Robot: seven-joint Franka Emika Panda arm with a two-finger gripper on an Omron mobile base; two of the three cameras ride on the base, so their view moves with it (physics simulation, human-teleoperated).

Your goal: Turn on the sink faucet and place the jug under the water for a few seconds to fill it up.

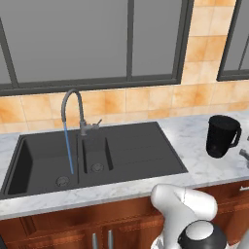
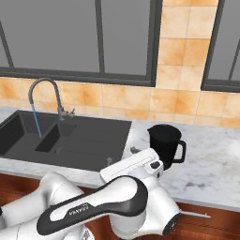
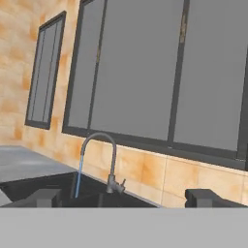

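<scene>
Marble desk (image 1: 204,160) under grey windows (image 1: 92,39) and orange tiles (image 1: 204,48), water (image 1: 69,148) running from sink faucet (image 1: 73,109) into black sink (image 1: 136,151), jug (image 1: 222,136) standing on desk right of sink, pincer (image 3: 123,197) spread, aimed at faucet.

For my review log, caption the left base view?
Faucet running water into the sink; jug untouched on the counter.

Large basin open under water (image 1: 69,151) — jug (image 1: 222,135) stands unobstructed.

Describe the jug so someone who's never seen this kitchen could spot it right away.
Find the black sink set in the marble counter below the windows. To its right, on the counter, stands the jug: a black tapered pitcher with a loop handle, the one dark vessel there.
</scene>
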